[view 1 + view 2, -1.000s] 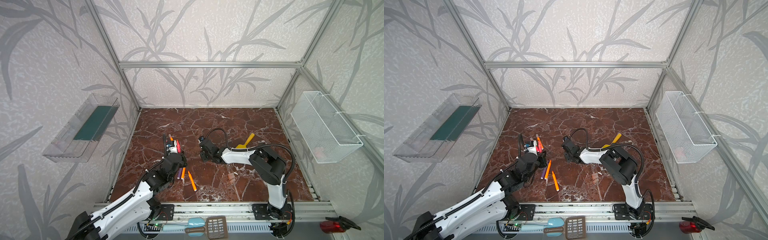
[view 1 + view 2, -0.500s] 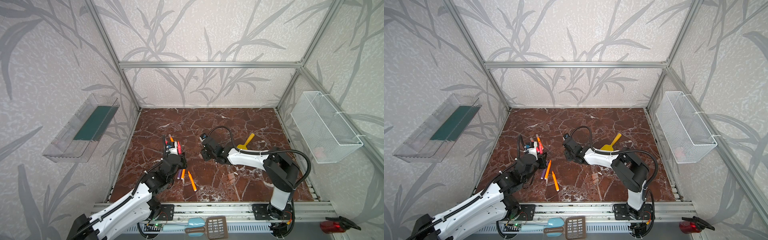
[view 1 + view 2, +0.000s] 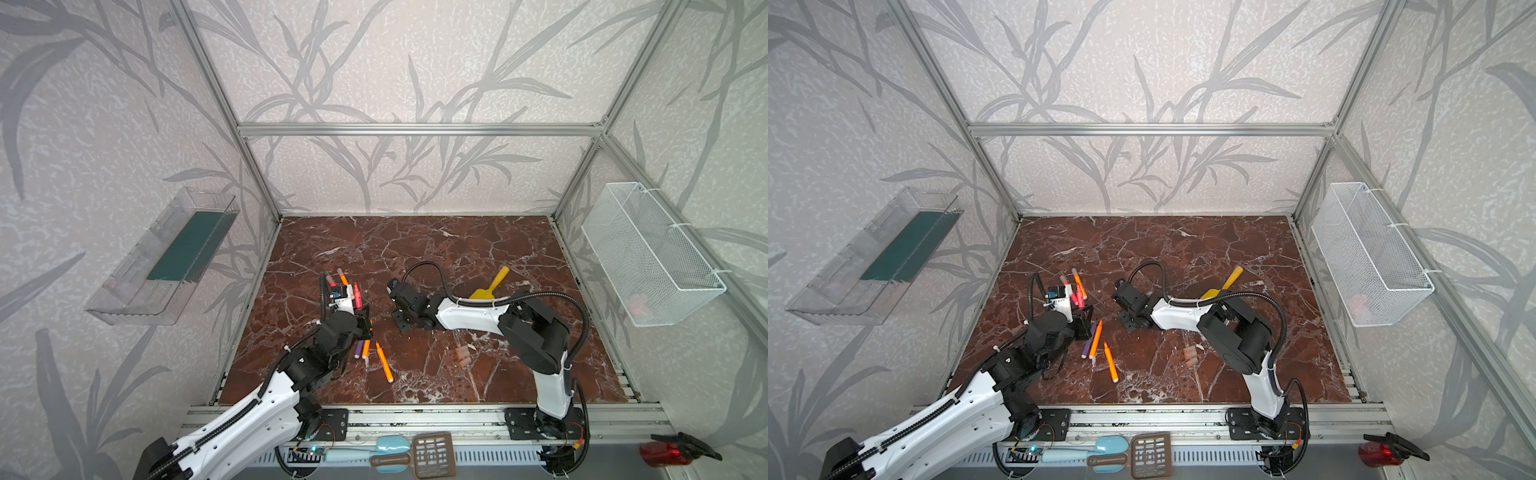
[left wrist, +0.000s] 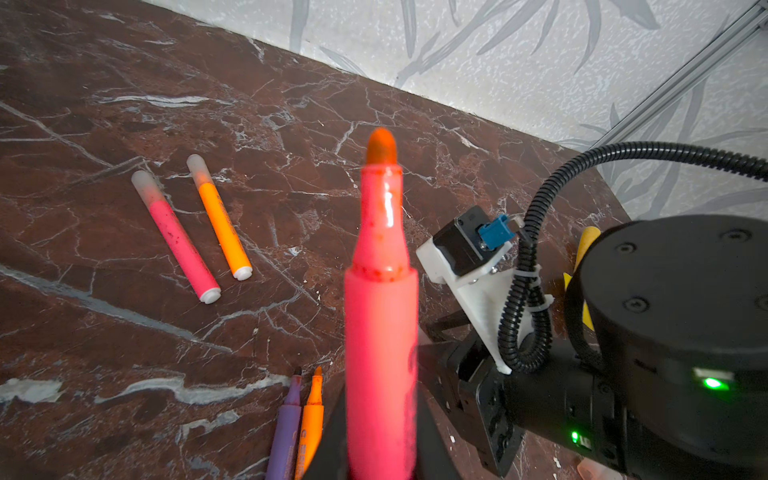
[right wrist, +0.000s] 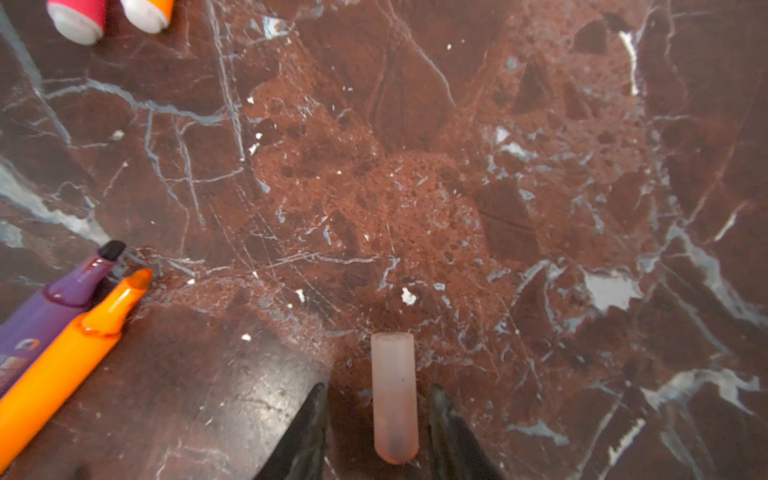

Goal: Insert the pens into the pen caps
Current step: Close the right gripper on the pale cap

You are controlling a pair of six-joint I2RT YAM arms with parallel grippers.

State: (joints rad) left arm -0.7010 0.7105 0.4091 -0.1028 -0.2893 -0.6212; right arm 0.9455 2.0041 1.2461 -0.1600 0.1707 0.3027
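My left gripper (image 4: 381, 415) is shut on an uncapped red-pink pen (image 4: 382, 311), whose tip points away from it; in a top view this pen (image 3: 356, 296) rises beside the left wrist. My right gripper (image 5: 378, 390) is open, with one pale pink pen cap (image 5: 394, 395) lying between its fingers and a gap on each side. In both top views it points down at the table (image 3: 401, 326) (image 3: 1128, 324). A capped red-pink pen (image 4: 176, 237) and a capped orange pen (image 4: 220, 218) lie farther back. Uncapped purple (image 3: 357, 349) and orange (image 3: 365, 348) pens lie side by side, another orange pen (image 3: 384, 361) near them. Loose pen caps (image 3: 461, 353) lie right of centre.
A yellow spatula (image 3: 490, 286) lies behind the right arm. A white wire basket (image 3: 648, 257) hangs on the right wall and a clear tray (image 3: 166, 257) on the left wall. Kitchen tools (image 3: 415, 459) rest on the front rail.
The right arm swung its elbow out and back while its gripper shifted a little to the left and toward the front, and its jaws widened slightly. The left arm with the red-pink pen has hardly moved.
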